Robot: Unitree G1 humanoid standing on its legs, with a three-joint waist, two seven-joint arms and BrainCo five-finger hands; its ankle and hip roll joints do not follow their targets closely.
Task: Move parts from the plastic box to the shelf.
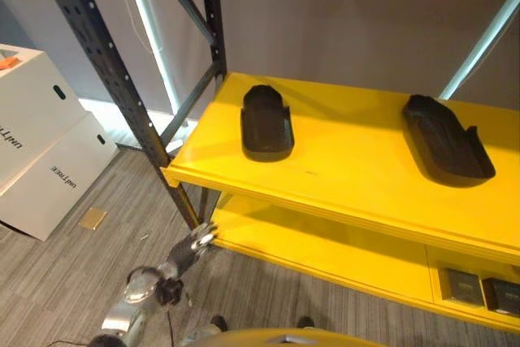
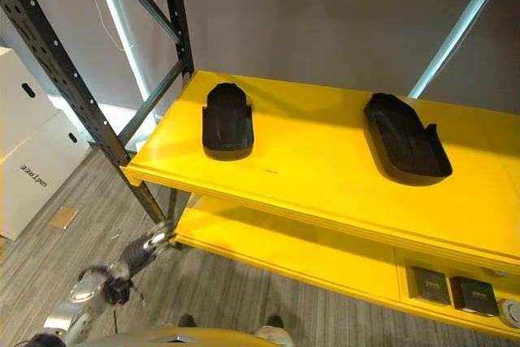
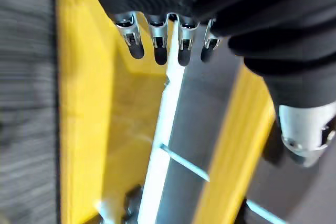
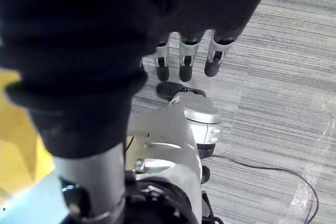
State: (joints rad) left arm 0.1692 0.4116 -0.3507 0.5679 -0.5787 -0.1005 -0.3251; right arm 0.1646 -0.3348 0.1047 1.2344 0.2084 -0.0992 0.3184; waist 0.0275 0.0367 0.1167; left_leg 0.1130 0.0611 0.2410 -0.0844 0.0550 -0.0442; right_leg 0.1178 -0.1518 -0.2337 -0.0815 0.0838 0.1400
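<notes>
Yellow shelf [image 1: 357, 176] holds two black parts [image 1: 266, 122]; grey carpet [image 1: 73, 274]; both hands [image 3: 157, 40] relaxed, empty.

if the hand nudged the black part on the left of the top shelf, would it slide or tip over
The left black part lies low and flat on the yellow shelf, so it would probably slide rather than tip. It looks like a moulded shell with raised walls, likely stiff and fairly light. The shelf surface looks smooth, so it may skid easily.
</notes>
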